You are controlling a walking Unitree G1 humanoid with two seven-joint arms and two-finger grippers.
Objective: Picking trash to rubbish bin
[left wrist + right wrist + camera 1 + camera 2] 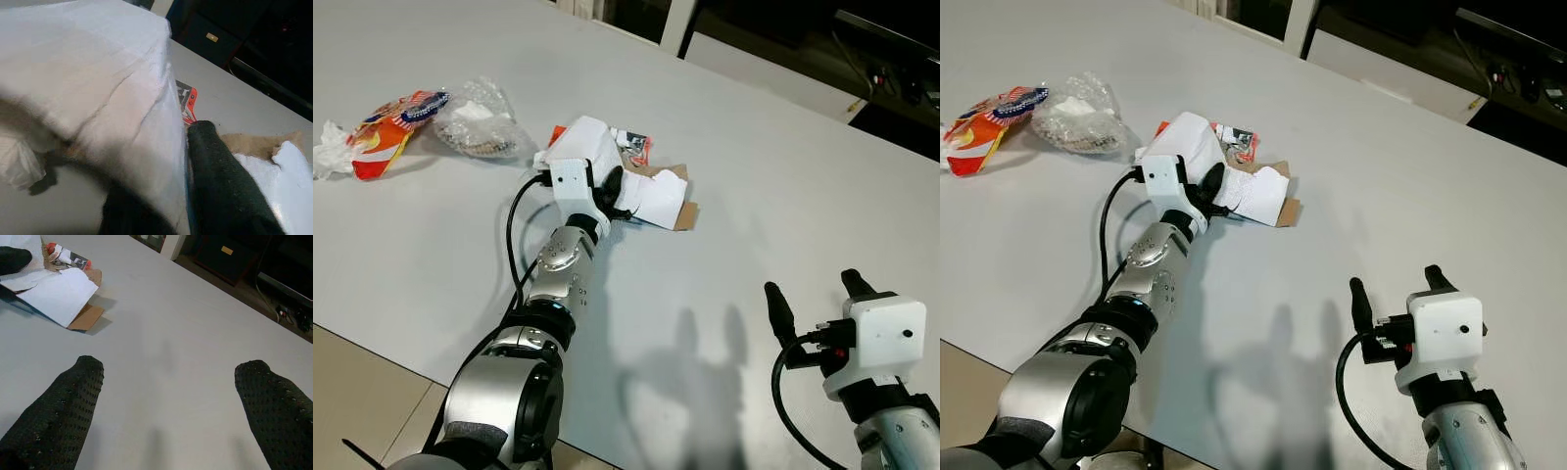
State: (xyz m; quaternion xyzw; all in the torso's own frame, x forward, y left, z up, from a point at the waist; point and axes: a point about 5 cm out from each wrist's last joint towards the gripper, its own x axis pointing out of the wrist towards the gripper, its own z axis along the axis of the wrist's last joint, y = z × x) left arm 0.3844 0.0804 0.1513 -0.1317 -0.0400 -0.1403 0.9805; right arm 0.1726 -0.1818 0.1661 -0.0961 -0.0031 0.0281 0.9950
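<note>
A pile of trash lies mid-table: a crumpled white paper (587, 142), a flat white card with a brown cardboard back (653, 196) and a red printed wrapper (634, 147). My left gripper (607, 189) reaches into this pile and is shut on the white paper (98, 88), with one black finger (215, 161) pressed against the sheet's edge. My right gripper (811, 284) hovers open over the bare table near the front right, apart from the pile; nothing lies between its fingers (73, 396).
At the far left of the grey table (754, 147) lie an orange snack bag (386, 132), a clear plastic bag (484, 122) and a white tissue (328, 147). Tiled floor (362, 392) shows below the table's front edge. Dark furniture stands beyond the far edge.
</note>
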